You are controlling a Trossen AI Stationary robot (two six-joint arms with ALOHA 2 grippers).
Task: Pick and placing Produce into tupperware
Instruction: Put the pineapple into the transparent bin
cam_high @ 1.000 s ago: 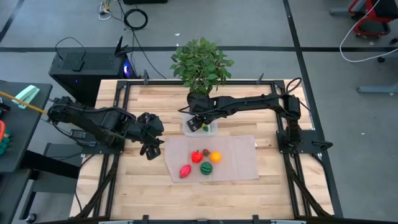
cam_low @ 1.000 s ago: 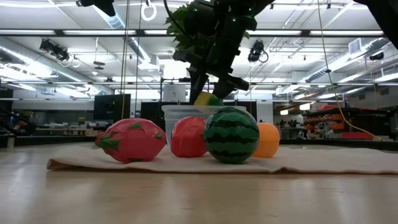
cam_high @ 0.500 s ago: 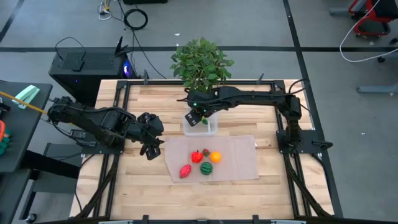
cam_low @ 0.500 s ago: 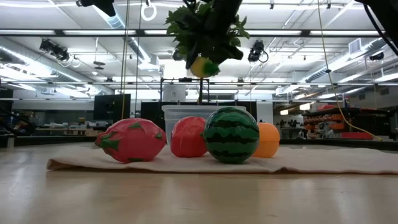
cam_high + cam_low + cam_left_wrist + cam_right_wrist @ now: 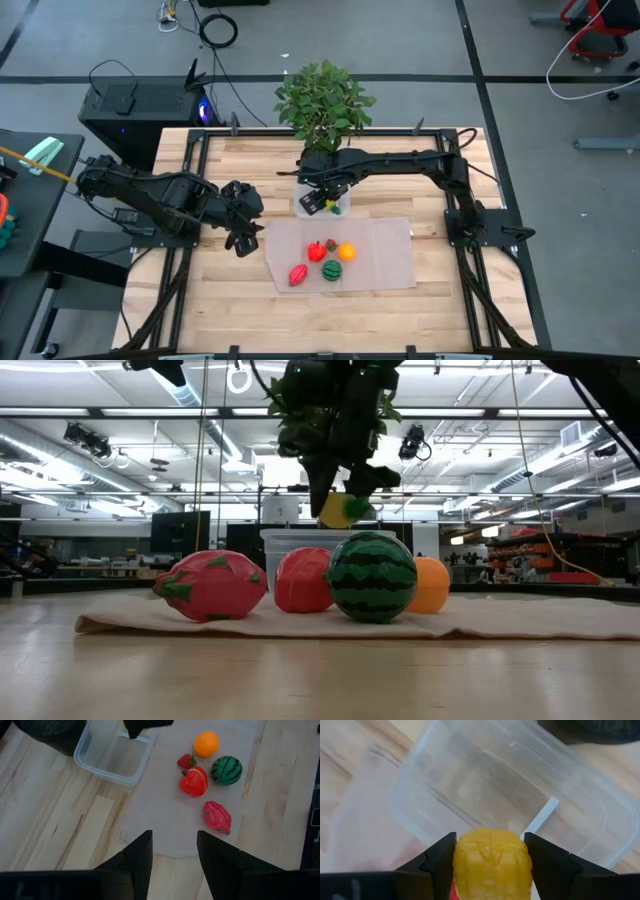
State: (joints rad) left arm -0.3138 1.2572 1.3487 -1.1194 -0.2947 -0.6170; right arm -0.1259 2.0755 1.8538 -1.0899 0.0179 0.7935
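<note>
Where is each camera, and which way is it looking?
High view: above the table, looking straight down; both arms show, right gripper over the tupperware.
Low view: at table-top height, looking level across; the right arm's gripper comes from above holding the yellow produce.
Left wrist view: on the left arm, looking past its open fingers at the mat.
Right wrist view: on the right arm, looking down into the tupperware.
Both wrist views share the tupperware.

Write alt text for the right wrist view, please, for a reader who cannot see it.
The right gripper holds a yellow toy just above the empty clear tupperware. The tupperware stands on the wooden table, with the edge of a translucent mat beside it.
</note>
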